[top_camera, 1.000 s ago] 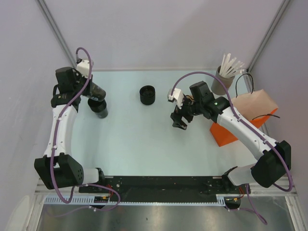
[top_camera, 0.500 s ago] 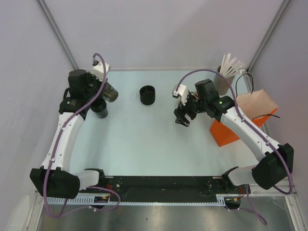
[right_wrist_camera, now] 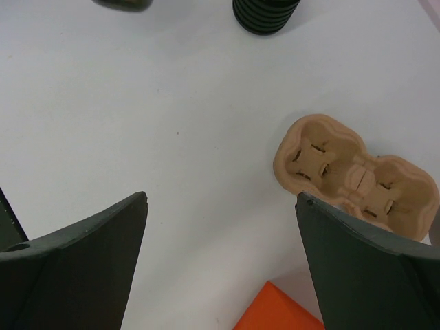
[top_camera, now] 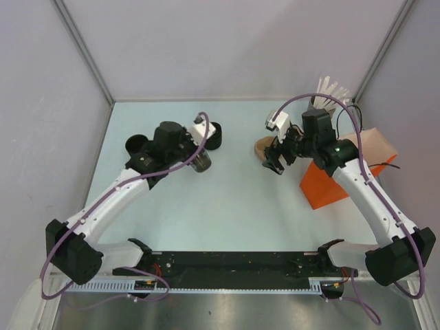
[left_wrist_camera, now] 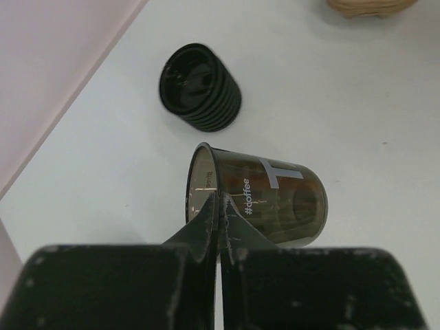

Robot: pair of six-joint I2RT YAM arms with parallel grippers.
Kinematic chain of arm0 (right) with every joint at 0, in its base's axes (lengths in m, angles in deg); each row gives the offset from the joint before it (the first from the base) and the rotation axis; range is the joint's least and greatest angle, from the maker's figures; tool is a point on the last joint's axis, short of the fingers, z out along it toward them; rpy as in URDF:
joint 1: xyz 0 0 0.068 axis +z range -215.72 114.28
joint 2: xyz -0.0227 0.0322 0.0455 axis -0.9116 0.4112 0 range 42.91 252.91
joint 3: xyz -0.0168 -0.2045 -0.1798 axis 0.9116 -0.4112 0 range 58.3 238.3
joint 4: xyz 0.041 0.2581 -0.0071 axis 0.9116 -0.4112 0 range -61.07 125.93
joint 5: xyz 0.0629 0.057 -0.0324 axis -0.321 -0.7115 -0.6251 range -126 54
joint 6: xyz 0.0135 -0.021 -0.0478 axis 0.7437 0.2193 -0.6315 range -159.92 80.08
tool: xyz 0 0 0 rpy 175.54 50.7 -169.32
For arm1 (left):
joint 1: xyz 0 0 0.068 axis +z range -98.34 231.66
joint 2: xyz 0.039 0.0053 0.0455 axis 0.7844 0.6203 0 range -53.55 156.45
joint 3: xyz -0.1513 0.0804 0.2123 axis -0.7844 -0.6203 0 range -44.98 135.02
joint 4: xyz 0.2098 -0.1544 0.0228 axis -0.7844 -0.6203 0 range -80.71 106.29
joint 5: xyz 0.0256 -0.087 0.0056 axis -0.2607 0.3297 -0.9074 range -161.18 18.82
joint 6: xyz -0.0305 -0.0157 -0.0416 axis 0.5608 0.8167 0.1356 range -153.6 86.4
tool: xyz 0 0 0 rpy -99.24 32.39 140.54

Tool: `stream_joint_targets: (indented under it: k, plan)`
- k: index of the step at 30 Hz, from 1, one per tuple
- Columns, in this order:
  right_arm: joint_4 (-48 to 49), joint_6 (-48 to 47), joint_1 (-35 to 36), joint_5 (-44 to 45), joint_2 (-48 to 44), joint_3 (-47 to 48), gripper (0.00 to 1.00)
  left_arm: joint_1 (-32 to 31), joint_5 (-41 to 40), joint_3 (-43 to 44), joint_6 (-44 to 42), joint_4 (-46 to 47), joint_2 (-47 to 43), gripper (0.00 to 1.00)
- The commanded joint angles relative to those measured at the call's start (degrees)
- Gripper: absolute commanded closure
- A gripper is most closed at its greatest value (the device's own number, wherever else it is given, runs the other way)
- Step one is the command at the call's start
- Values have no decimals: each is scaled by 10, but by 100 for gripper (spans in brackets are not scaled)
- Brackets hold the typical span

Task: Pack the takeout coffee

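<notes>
The takeout coffee cup (left_wrist_camera: 275, 203) is dark with a greyish-brown inside and "#coffee" printed on its side. It hangs tilted above the table, its mouth uncovered. My left gripper (left_wrist_camera: 220, 201) is shut on its rim, one finger inside and one outside. From above, the cup (top_camera: 201, 163) and left gripper (top_camera: 193, 154) are mid-table, just in front of a ribbed black stack of lids (top_camera: 213, 135). My right gripper (right_wrist_camera: 221, 198) stands wide open and holds nothing. It hovers (top_camera: 277, 163) beside a tan cardboard cup carrier (right_wrist_camera: 354, 175).
The orange bag (top_camera: 322, 190) with brown paper (top_camera: 368, 146) sits at the right edge. A grey tub of white sticks (top_camera: 322, 103) stands at the back right. One all-black cup (top_camera: 135, 144) stands far left. The carrier (top_camera: 261, 146) lies right of the lids.
My left arm swung from the far left to mid-table, carrying the cup. The right gripper drew back and to the right, uncovering the cardboard carrier.
</notes>
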Motion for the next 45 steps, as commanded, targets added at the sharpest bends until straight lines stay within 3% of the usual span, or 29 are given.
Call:
stream_joint_targets:
  k: [1,10,26,36,45]
  plan:
    - [-35,-5,-14,-15,-35,19,6,-76,-50,-20,-19,77,28,100]
    - [-32,5,-88,-63,-78,15,6,-192,-164,-57,-55,219,137,100]
    - [-24,10,-153,-111,-121,-5,6,-300,-389,-156,-171,552,236,100]
    - [-27,12,-163,-125,-129,-9,6,-344,-443,-172,-218,620,298,100]
    - [-27,12,-164,-129,-128,-11,6,-366,-460,-187,-241,668,298,100]
